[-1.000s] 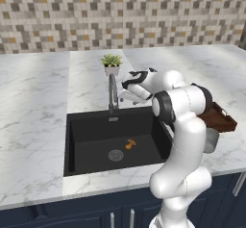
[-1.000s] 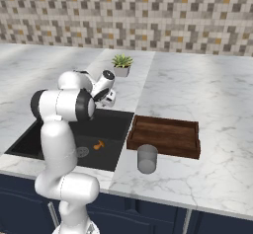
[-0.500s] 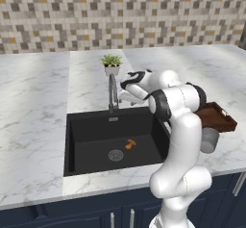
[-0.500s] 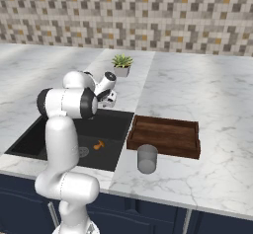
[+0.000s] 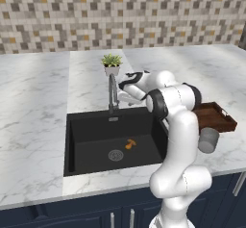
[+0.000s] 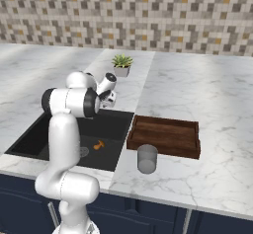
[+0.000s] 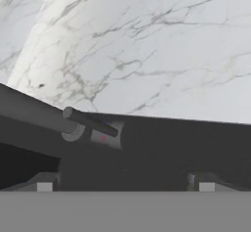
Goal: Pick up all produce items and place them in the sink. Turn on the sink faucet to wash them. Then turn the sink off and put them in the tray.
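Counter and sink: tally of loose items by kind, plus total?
Mushroom: 1, in the sink
Tray: 1
Grey cup: 1
Potted plant: 1
Total: 4

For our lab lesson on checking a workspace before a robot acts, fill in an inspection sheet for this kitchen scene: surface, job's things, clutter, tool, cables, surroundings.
Surface: white marble counter, with the black sink set into it.
Job's things: orange mushroom lies on the sink floor beside the round drain; silver faucet stands at the sink's back edge; wooden tray on the counter beside the sink holds nothing.
Clutter: grey cup in front of the tray; potted plant behind the faucet.
Tool: tool open, close to the faucet, holding nothing.
Cables: nothing seen.
Surroundings: mosaic tile wall; dark blue cabinets below.
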Controlling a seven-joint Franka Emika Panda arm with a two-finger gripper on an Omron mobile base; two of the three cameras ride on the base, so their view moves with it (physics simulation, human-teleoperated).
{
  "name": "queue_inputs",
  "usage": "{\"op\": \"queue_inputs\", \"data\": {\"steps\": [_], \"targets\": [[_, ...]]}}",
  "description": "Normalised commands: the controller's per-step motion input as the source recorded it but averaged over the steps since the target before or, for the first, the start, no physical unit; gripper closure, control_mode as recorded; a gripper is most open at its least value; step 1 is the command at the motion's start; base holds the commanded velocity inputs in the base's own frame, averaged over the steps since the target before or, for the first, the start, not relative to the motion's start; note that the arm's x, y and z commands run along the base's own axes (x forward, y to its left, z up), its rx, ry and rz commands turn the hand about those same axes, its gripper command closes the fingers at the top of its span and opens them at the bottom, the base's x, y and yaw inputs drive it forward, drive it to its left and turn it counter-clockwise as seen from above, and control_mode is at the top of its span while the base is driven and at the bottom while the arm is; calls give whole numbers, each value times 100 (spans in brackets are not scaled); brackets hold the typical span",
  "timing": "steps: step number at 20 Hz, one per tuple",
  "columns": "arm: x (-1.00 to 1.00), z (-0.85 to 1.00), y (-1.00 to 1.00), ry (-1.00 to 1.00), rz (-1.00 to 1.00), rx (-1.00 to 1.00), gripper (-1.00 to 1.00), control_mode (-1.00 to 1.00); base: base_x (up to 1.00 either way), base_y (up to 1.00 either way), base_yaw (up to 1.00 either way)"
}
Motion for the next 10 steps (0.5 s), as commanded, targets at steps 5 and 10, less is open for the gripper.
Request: {"op": "queue_inputs", "data": {"steps": [5,10], "targets": [[22,-4,6,0,0,0,-100,-100,0,0,0],[15,-12,7,0,0,0,-100,-100,0,0,0]]}}
